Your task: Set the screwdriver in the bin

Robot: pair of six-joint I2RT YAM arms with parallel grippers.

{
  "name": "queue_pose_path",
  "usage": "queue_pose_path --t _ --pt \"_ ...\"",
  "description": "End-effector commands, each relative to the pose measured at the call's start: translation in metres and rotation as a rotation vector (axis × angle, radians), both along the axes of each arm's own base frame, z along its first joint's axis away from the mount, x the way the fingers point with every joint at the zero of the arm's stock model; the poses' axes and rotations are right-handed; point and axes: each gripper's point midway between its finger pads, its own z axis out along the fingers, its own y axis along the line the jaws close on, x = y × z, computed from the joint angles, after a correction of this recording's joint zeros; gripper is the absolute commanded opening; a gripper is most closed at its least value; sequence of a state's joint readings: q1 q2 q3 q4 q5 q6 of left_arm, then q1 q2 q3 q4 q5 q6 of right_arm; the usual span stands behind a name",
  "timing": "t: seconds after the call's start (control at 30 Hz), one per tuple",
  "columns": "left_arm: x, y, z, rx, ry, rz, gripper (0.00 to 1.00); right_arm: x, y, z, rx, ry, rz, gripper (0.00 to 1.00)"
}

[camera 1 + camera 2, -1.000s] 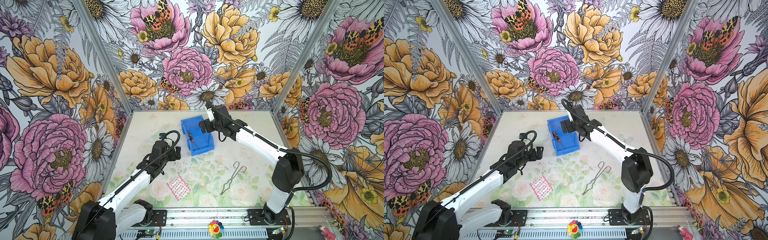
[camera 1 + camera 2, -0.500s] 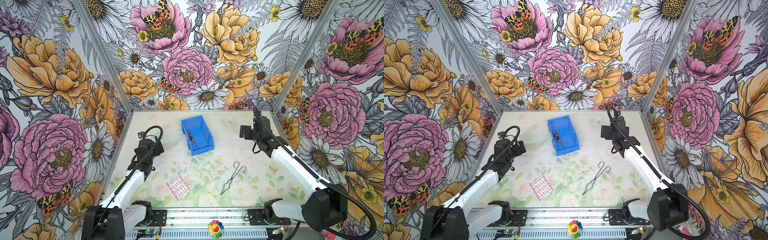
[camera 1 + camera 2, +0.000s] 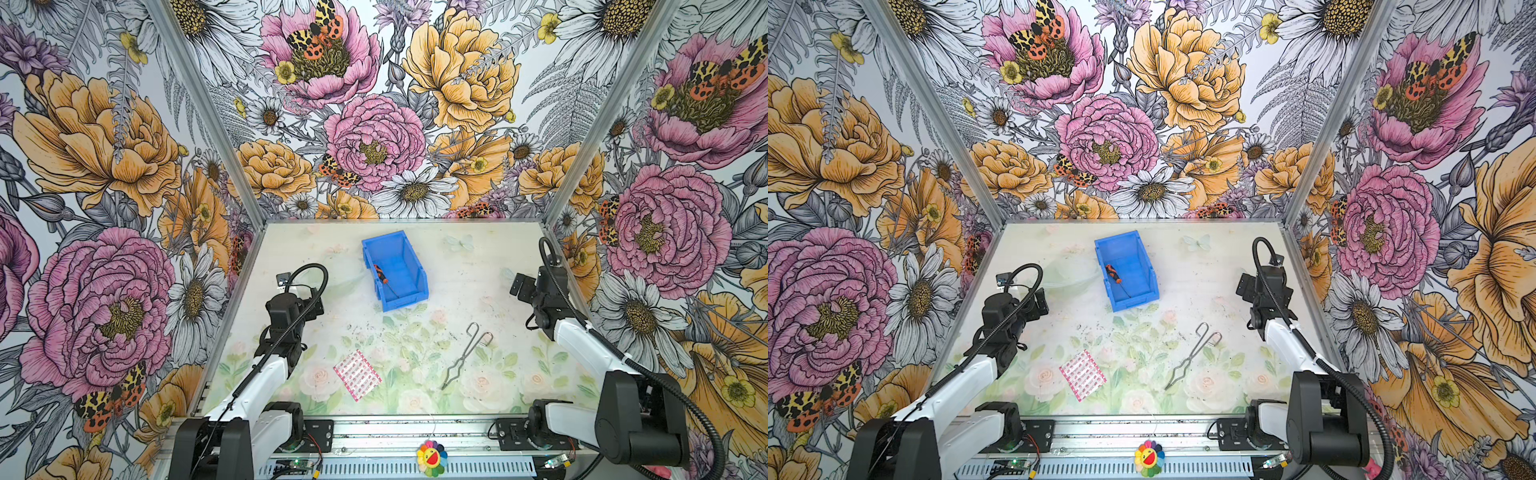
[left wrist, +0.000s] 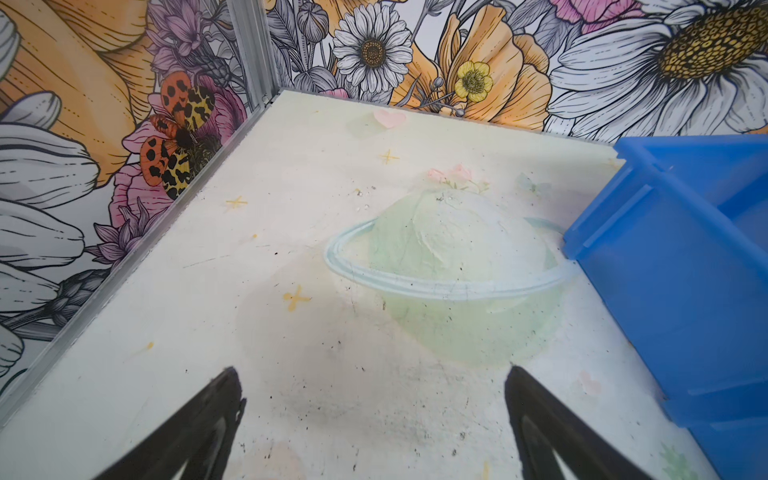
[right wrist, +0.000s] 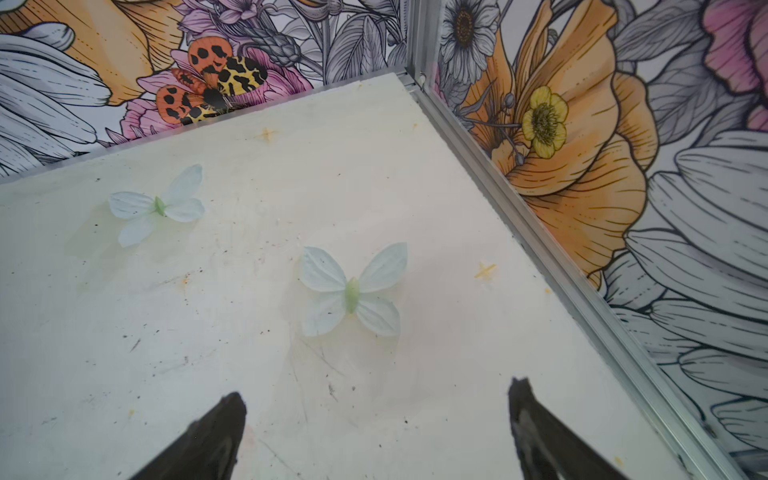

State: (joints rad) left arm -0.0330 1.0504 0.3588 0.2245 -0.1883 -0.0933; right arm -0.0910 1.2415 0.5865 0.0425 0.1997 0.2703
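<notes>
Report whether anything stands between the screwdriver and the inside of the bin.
Nothing visible does: the screwdriver already lies inside the bin, along one side wall. The tongs and the patterned packet lie on the table apart from the bin. The left gripper and right gripper are open and empty.

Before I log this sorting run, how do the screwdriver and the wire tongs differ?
The screwdriver lies inside the blue bin; the tongs lie on the table. The screwdriver has a black-and-orange handle; the tongs are bare grey wire. The screwdriver is shorter than the tongs. Both are thin, loose hand tools.
</notes>
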Motion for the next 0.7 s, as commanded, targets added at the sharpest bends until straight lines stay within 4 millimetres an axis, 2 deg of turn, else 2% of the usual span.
queue_pose_path --t 0.0,0.23,0.47,0.67 --pt "0.013 0.000 0.003 0.003 -0.048 -0.031 0.99 0.021 0.012 0.028 -0.039 -0.158 0.115 0.99" --pt "0.044 0.003 0.002 0.009 -0.056 -0.063 0.99 0.030 0.019 0.004 -0.041 -0.166 0.173 0.99" --pt "0.079 0.000 -0.003 0.023 -0.037 -0.103 0.99 0.024 0.009 0.003 -0.060 -0.189 0.113 0.99" --pt "0.093 0.003 -0.005 0.020 -0.075 -0.093 0.99 0.031 0.012 -0.001 -0.018 -0.198 0.113 0.99"
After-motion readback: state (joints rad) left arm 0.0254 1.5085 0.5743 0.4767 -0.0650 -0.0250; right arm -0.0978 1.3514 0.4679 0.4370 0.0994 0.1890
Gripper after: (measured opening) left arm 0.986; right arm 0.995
